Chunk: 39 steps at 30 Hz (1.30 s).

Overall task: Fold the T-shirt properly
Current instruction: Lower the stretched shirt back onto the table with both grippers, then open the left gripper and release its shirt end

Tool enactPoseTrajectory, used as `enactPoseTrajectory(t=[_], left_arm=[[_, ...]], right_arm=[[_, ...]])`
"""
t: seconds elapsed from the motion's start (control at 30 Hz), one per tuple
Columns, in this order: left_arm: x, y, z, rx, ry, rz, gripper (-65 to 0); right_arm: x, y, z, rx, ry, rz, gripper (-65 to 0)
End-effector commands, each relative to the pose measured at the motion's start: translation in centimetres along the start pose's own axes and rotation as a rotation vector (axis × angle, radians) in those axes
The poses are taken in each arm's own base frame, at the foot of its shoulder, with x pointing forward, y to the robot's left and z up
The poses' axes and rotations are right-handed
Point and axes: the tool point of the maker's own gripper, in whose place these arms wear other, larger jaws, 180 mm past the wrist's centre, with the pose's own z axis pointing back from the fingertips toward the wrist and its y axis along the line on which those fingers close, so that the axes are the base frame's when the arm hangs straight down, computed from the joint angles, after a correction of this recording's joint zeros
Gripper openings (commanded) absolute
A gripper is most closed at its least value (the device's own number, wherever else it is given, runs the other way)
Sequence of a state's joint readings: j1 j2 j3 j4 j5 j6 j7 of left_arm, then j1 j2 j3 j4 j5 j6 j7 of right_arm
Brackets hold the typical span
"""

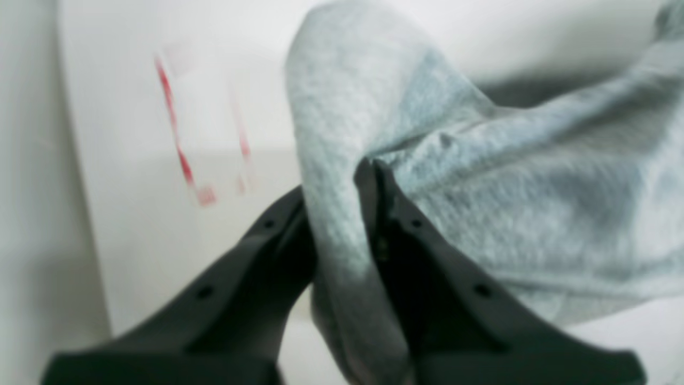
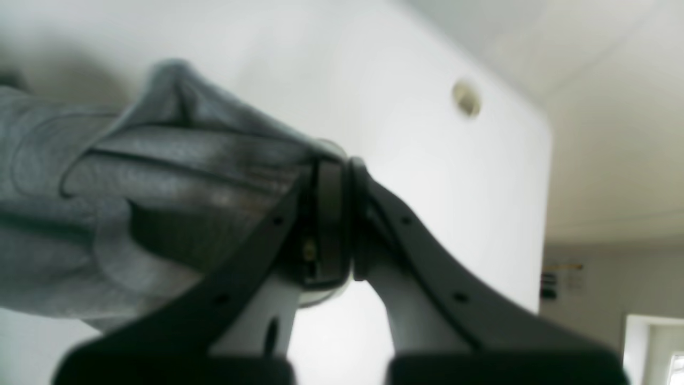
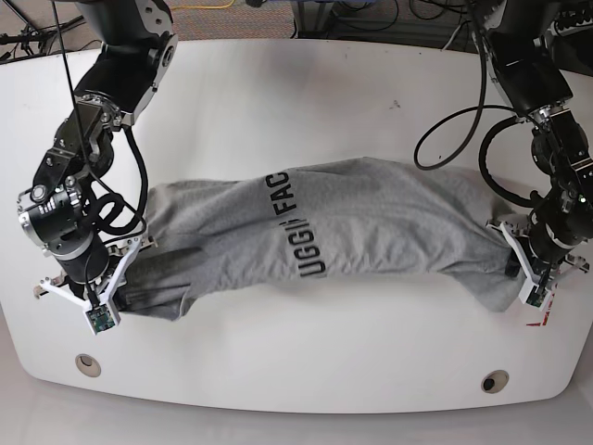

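One T-shirt [image 3: 324, 232] is held stretched above the middle of the white table [image 3: 296, 102], running side to side in the base view. Its black lettering is partly folded under; only part of the word string is legible, and the first letters are hidden in a crease. The lower hem and both sleeves cannot be made out, as the cloth is bunched at each end.

Two arms are present. The left gripper [image 1: 342, 171] is clamped on a fold of the grey cloth, which passes between its two dark fingers [image 1: 427, 240] and drapes down over the lower edge of the left wrist view. In the base view this gripper sits at the shirt's right end [image 3: 530, 264]; its fingertips are visible at the edge of the fabric.

The right gripper [image 2: 342, 160] is closed on a bunched edge of the shirt [image 2: 160, 176], with the cloth gathered at the fingertips. In the base view it is at the shirt's left end [image 3: 125, 264].

Both wrist views are blurred. Red tape marks [image 1: 176, 133] on the table are smeared and their shape is unclear. Two round holes [image 3: 87, 363] show near the table's front edge.
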State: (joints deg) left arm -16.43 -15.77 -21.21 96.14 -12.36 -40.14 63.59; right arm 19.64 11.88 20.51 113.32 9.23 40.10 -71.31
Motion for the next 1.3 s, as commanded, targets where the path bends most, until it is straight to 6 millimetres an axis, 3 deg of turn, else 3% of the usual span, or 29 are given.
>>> enactPoseTrajectory(t=[0.0, 0.13, 0.27, 0.33, 0.47, 0.6, 0.73, 0.8, 0.93, 1.07, 1.13, 1.2, 1.27], left_arm=[[-0.2, 0.1, 0.1, 0.006, -0.002, -0.017, -52.2], [-1.3, -0.8, -0.2, -0.014, 0.012, -0.02, -46.5], [-2.0, -1.5, -0.4, -0.031, 0.023, -0.022, -44.8], [-2.3, -1.7, -0.4, -0.036, 0.026, -0.024, -45.2], [-4.7, -2.5, -0.5, -0.063, 0.066, -0.011, -51.6], [-6.8, -3.0, -0.3, -0.077, 0.11, -0.003, -54.0], [-9.2, -3.2, 0.1, -0.087, 0.16, 0.009, -48.9], [-11.6, -2.7, 0.9, -0.074, 0.22, 0.023, -41.5], [-11.7, -2.3, 1.3, -0.065, 0.23, 0.025, -36.3], [-9.3, -1.3, 1.6, -0.034, 0.183, 0.009, -33.4], [-6.9, -0.5, 1.8, -0.007, 0.134, -0.007, -32.6], [1.3, 2.4, 3.1, 0.088, -0.02, -0.049, -32.8], [4.3, 3.6, 4.0, 0.129, -0.074, -0.055, -34.8]], right_arm=[[-1.5, 0.0, 0.0, 0.001, 0.034, -0.009, -64.2], [-3.0, 1.0, -0.1, 0.026, 0.066, -0.02, -64.2], [-4.2, 1.7, -0.2, 0.043, 0.093, -0.028, -64.2], [-4.7, 2.0, -0.2, 0.051, 0.104, -0.032, -64.3], [-6.4, 3.2, 0.0, 0.067, 0.133, -0.043, -64.1], [-7.5, 4.1, 0.0, 0.088, 0.154, -0.05, -64.0], [-8.5, 4.9, 0.0, 0.108, 0.173, -0.055, -63.7], [-9.0, 5.3, 0.0, 0.117, 0.181, -0.068, -63.6], [-9.2, 5.4, 0.0, 0.119, 0.183, -0.066, -63.6], [-7.9, 4.9, -0.1, 0.105, 0.158, -0.044, -63.8], [-6.6, 4.3, -0.2, 0.087, 0.134, -0.025, -63.9], [-1.5, 0.9, -0.3, 0.015, 0.036, 0.014, -64.1], [0.7, -0.5, -0.2, -0.016, -0.009, 0.026, -64.0]])
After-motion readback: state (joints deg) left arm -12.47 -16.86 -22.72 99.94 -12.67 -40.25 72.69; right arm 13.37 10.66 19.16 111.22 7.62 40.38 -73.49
